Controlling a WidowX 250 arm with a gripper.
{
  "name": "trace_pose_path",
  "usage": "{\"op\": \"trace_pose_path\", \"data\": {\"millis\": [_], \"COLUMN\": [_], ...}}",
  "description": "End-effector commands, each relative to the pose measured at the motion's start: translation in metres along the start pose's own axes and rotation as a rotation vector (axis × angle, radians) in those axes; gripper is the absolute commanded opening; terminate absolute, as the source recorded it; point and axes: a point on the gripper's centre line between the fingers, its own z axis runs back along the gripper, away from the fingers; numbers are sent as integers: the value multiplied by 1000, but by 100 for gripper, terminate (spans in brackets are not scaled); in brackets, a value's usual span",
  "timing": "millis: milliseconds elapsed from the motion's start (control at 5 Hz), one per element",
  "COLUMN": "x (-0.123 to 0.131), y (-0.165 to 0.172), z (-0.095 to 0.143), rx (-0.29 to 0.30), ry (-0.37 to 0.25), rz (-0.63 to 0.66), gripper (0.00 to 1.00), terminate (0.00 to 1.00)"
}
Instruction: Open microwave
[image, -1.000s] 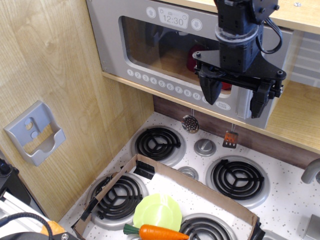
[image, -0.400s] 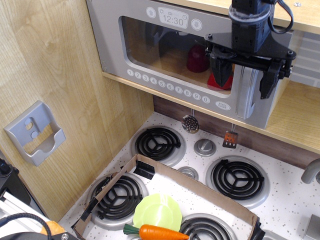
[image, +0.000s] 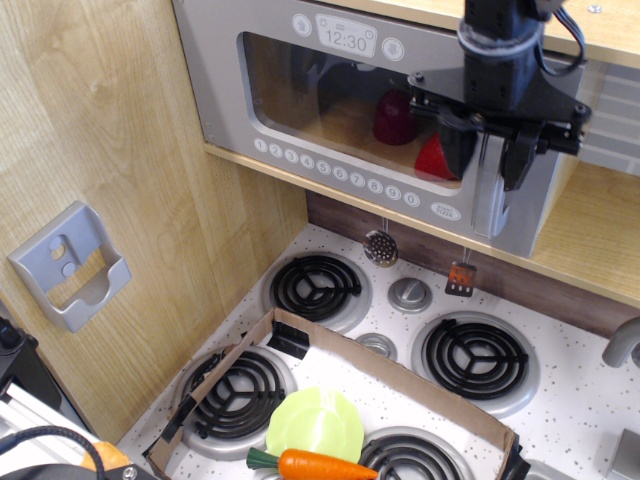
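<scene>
Microwave (image: 330, 110) fills the shelf behind and to the left of my tool (image: 490, 150), door apparently not yet swung out. I have the tool's two fingers set either side of the silver vertical handle (image: 488, 195), open, so a squeeze then pull should swing the door. Whether the pads touch the handle, I cannot tell. Red items (image: 395, 118) behind the window are partly hidden by the tool.

Four burners (image: 316, 285), one carrot (image: 325, 466), one microwave (image: 300, 90)
</scene>
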Motion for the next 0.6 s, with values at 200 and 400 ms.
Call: {"op": "trace_pose_path", "data": {"millis": [200, 400], "x": [-29, -56], "y": [11, 16], "z": [10, 11], "rx": [30, 38], "ry": [-24, 12], "rz": [112, 195], "gripper": [0, 0], "terminate": [0, 0]}}
